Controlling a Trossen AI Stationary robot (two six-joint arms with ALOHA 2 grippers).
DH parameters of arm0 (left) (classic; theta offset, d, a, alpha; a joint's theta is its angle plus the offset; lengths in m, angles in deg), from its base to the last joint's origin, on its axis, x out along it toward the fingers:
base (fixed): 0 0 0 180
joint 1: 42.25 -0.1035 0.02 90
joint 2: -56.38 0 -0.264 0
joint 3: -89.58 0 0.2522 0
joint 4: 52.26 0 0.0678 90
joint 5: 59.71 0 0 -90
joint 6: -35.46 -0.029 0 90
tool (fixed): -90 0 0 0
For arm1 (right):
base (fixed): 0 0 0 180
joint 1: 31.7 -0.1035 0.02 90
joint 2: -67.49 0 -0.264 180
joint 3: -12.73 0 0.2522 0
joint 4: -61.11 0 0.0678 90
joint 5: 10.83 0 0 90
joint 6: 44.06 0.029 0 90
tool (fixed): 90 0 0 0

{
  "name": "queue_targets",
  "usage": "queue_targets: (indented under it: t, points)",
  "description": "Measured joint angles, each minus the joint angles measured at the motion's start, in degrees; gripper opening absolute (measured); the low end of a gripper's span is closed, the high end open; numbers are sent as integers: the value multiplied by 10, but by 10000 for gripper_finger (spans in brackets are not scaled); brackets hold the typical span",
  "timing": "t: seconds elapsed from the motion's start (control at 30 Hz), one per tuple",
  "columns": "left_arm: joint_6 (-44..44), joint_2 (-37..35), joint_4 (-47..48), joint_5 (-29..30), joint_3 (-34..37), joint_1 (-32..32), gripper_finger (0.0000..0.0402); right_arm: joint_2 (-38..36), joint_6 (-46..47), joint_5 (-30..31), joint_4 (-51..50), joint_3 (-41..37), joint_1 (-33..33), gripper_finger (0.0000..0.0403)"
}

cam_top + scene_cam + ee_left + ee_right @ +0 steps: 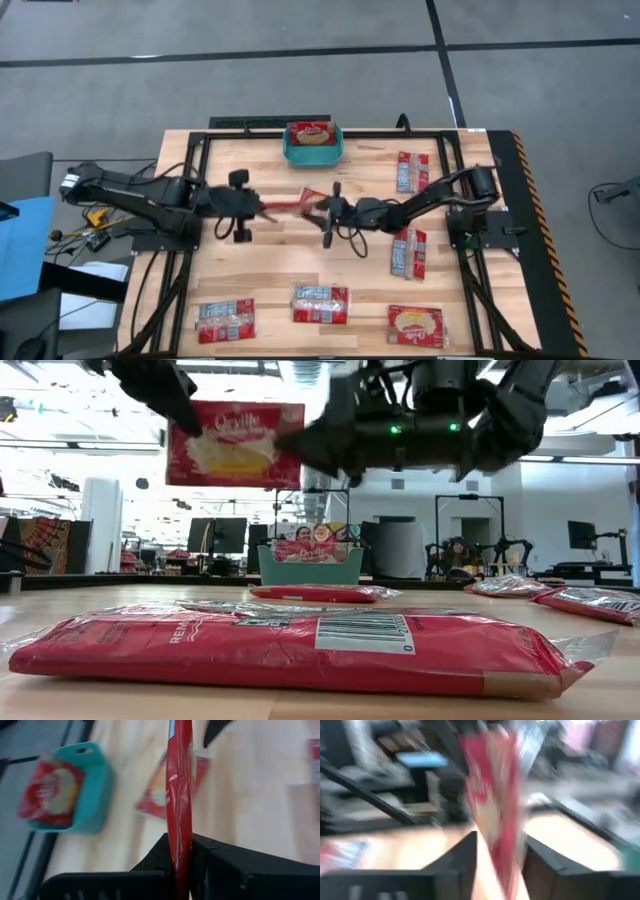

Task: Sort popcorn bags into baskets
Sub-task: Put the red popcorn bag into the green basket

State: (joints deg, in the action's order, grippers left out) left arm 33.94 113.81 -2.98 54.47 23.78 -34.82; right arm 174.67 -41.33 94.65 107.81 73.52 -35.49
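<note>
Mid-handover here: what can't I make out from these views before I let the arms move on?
- Right gripper: the right wrist view is smeared by motion, so whether its jaws touch the held bag is unclear.
- Teal bin: the high view shows one packet on top; anything beneath is hidden.
- Low view: the near bag in front blocks most of the table behind it.
- Left gripper: shut on the held bag, whose front is edge-on in the left wrist view.

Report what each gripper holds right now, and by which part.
The left gripper is shut on one edge of a popcorn bag, held in the air. The right gripper stands open around its opposite edge.
</note>
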Motion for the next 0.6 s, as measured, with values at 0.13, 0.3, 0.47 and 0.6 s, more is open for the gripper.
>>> queue_targets:
  t: [0.13,0.3,0.47,0.6]
  points:
    - [-77,0,-48,5,0,-90,5,-78,34,147,-167,-9,-9,225]
    - [-185,22,-146,-106,0,-243,5,-168,45,269,-298,-17,-29,246]
    - [-293,96,-207,-255,-8,-363,5,-224,49,317,-362,-18,-50,236]
    - [-347,177,-223,-285,-46,-420,5,-247,50,343,-394,-18,-58,226]
